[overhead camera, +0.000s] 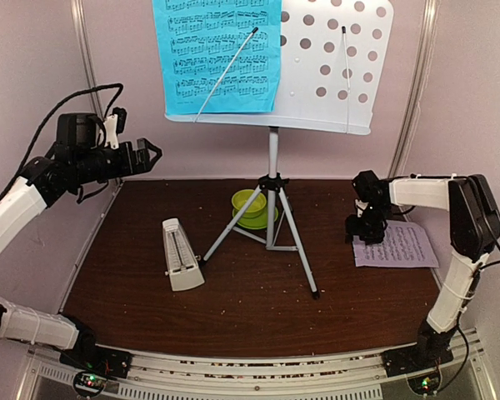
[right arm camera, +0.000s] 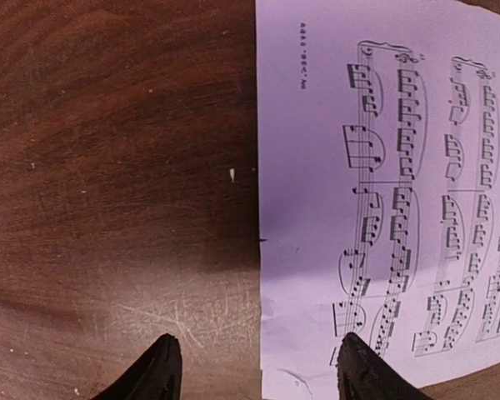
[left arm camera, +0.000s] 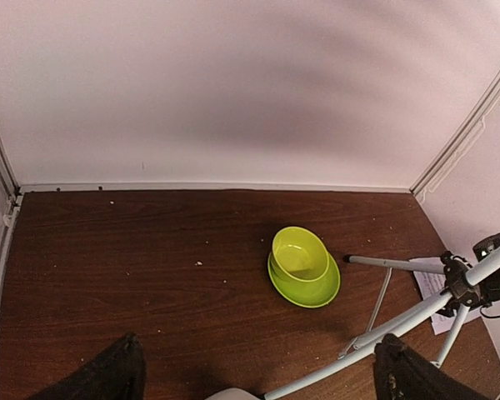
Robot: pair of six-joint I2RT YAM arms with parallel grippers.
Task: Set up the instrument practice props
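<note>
**Pink music sheet [overhead camera: 404, 244] flat on the wood, right gripper [overhead camera: 368, 227] poised at its edge**

Nearest the arm bases, the cream metronome [overhead camera: 181, 254] stands left of centre on the dark wood table [overhead camera: 233, 308], with neither arm close to it. A little beyond, on the right side, the pink music sheet lies flat, its long axis running sideways toward the right wall. The right gripper hangs over the sheet's inner short edge. Its wrist view shows the fingers [right arm camera: 154, 375] spread wide and holding nothing, one over bare wood and the other over the printed staves, with the paper's edge running between them. The sheet therefore stretches away to the right of the fingers, and this arm is by far the nearer one. Lifting it probably means working a fingertip under that edge, which is fiddly with flat paper.

Farther back, the silver tripod [overhead camera: 271, 218] stands mid-table with the lime-green bowl [overhead camera: 248, 204] just behind it. The left gripper [overhead camera: 147, 156] is raised near the left wall, released and empty. Farthest back, the perforated stand desk [overhead camera: 337, 58] carries the blue sheet [overhead camera: 218, 54] on its left half.
</note>
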